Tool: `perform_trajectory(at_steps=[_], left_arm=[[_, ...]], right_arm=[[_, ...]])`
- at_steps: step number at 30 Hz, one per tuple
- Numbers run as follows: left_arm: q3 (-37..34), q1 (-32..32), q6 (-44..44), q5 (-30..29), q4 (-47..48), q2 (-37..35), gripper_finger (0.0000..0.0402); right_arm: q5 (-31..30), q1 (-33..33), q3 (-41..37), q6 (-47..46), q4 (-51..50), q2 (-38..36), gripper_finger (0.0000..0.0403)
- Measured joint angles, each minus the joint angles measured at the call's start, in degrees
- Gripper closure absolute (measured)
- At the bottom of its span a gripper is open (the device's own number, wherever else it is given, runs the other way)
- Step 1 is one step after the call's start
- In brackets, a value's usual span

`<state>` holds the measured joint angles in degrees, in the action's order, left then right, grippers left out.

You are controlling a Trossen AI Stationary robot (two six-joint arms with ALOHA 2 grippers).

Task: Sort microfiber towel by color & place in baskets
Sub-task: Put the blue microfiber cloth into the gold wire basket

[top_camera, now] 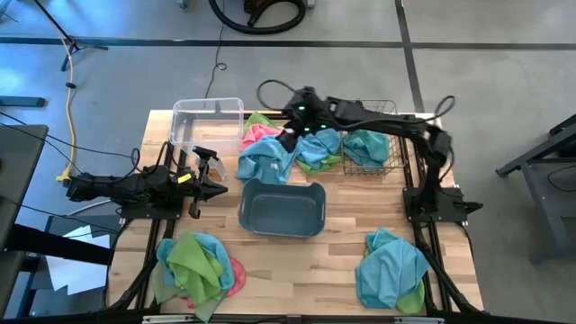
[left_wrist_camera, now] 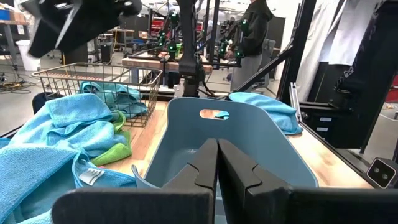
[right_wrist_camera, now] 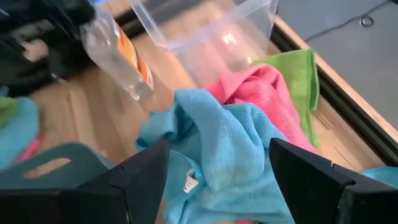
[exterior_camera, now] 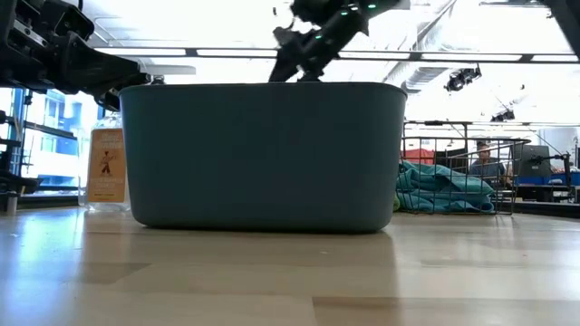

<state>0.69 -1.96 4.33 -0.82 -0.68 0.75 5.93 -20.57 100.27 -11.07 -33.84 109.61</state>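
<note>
A heap of microfiber towels lies at the table's far middle: a blue towel (right_wrist_camera: 230,143) on top, with a pink towel (right_wrist_camera: 264,84) and a green towel (right_wrist_camera: 297,67) behind it. My right gripper (right_wrist_camera: 217,180) hangs open above the blue towel, slanting down, one finger on each side and touching nothing; from above, my right gripper (top_camera: 301,121) is over the heap. The clear bin (top_camera: 207,124) stands far left, the grey-blue tub (top_camera: 282,209) in the middle, and the wire basket (top_camera: 369,142) far right with a blue towel inside. My left gripper (left_wrist_camera: 216,168) rests shut at the left, pointing at the tub.
A mixed green, blue and pink towel pile (top_camera: 193,265) lies near left, and a blue and green pile (top_camera: 391,270) near right. A clear bottle with an orange label (right_wrist_camera: 118,53) stands beside the clear bin. A person (left_wrist_camera: 252,34) stands beyond the table.
</note>
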Motion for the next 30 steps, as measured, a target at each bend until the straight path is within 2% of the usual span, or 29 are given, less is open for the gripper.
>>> perform_trajectory(at_steps=[4, 8, 11, 15, 22, 26, 28, 30], left_arm=[[0.00, 0.00, 0.01, -0.02, 0.01, 0.01, 0.0402], [0.00, -0.01, 0.00, 0.00, 0.00, 0.01, 0.0402], [0.00, 0.00, 0.01, 0.00, 0.01, 0.01, 0.0402], [0.00, -0.01, 0.01, -0.01, 0.01, -0.01, 0.0401], [0.00, 0.00, 0.01, 0.00, -0.01, 0.01, 0.0401], [-0.01, -0.02, 0.01, -0.01, 0.00, 0.01, 0.0401], [0.00, 0.00, 0.01, 0.00, -0.01, -0.01, 0.0401], [0.00, -0.02, 0.00, -0.02, 0.00, 0.01, 0.0401]], right_arm=[[-1.48, 1.07, 9.77, 2.93, -7.21, 8.28, 0.0130], [-1.37, 1.66, 14.06, 3.99, -8.94, 14.55, 0.0130], [-1.72, 1.82, 14.51, 3.23, -8.97, 17.72, 0.0130], [-5.18, 2.24, 14.40, 2.09, -9.56, 21.59, 0.0130], [-8.86, 4.47, 14.38, 2.07, -9.07, 25.34, 0.0134], [-12.05, 5.74, 14.38, 2.37, -8.43, 25.41, 0.0171], [-13.67, 6.09, 14.36, 2.92, -8.44, 25.29, 0.0212], [-15.01, 6.34, 14.98, 4.09, -9.04, 25.12, 0.0269]])
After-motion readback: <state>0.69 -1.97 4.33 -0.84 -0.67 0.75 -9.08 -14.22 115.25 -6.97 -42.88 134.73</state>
